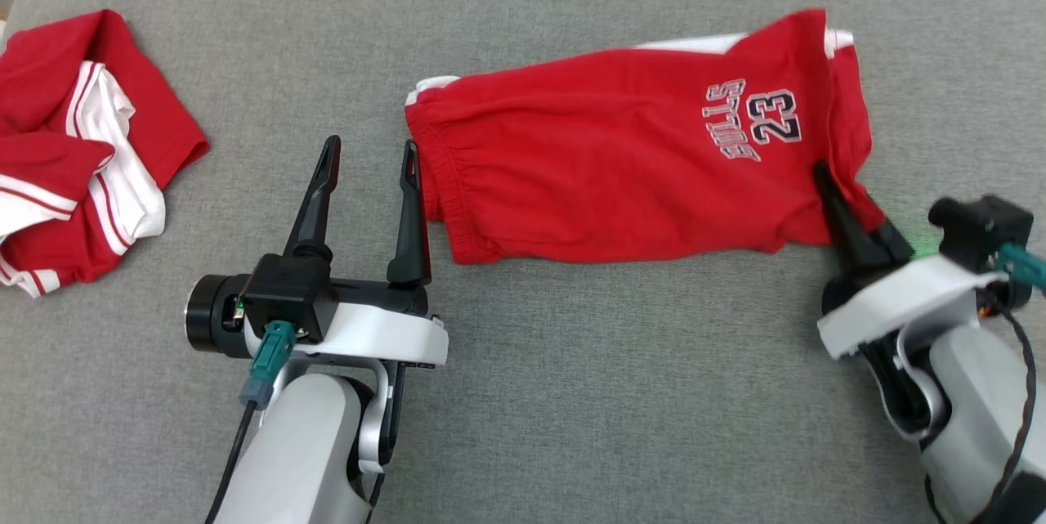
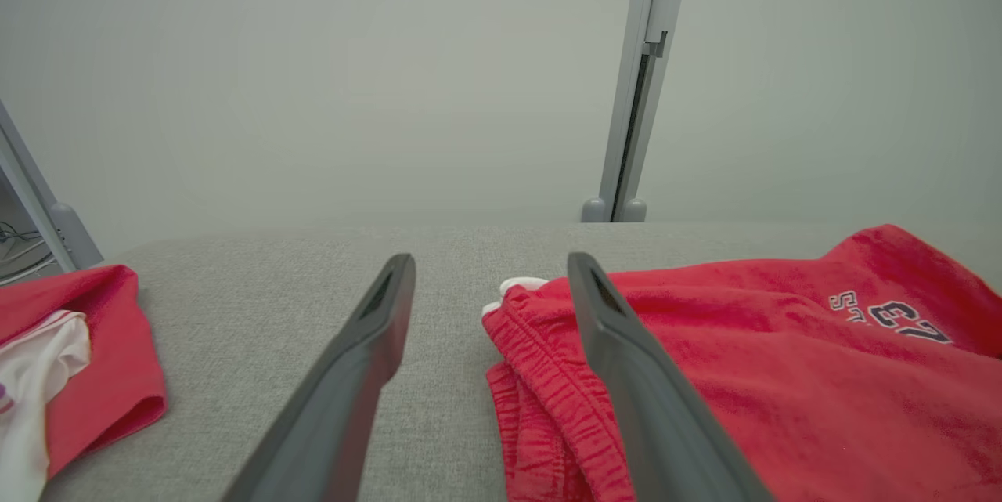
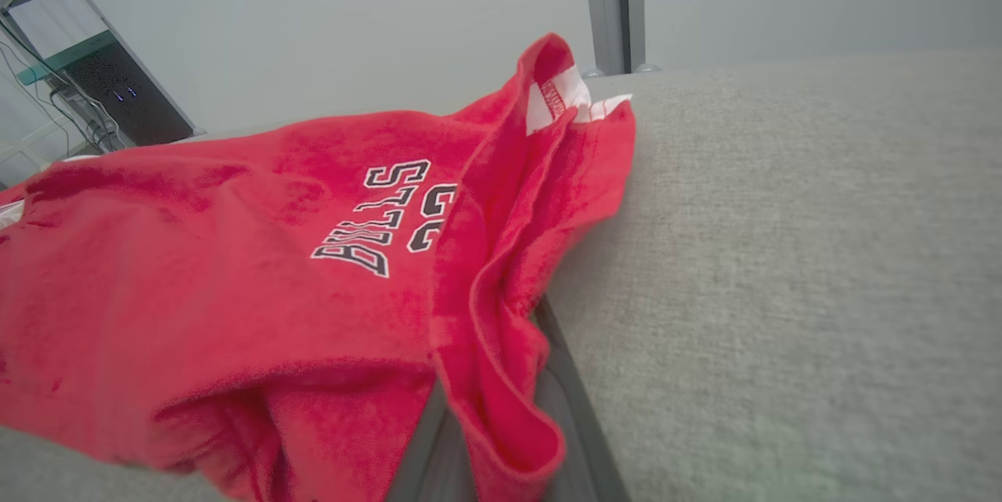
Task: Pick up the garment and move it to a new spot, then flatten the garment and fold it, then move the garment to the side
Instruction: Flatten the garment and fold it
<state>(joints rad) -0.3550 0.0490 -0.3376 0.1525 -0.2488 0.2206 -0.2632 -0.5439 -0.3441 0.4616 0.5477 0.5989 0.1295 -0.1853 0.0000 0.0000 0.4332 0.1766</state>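
Right gripper (image 1: 832, 187) pinches the red shorts (image 1: 613, 164) printed "BULLS 23"

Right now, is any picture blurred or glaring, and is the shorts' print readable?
Head view: even light, no glare, shorts print sharp. Left wrist view: print small, partly hidden. Right wrist view: nearest cloth soft, a fold half covers the number.
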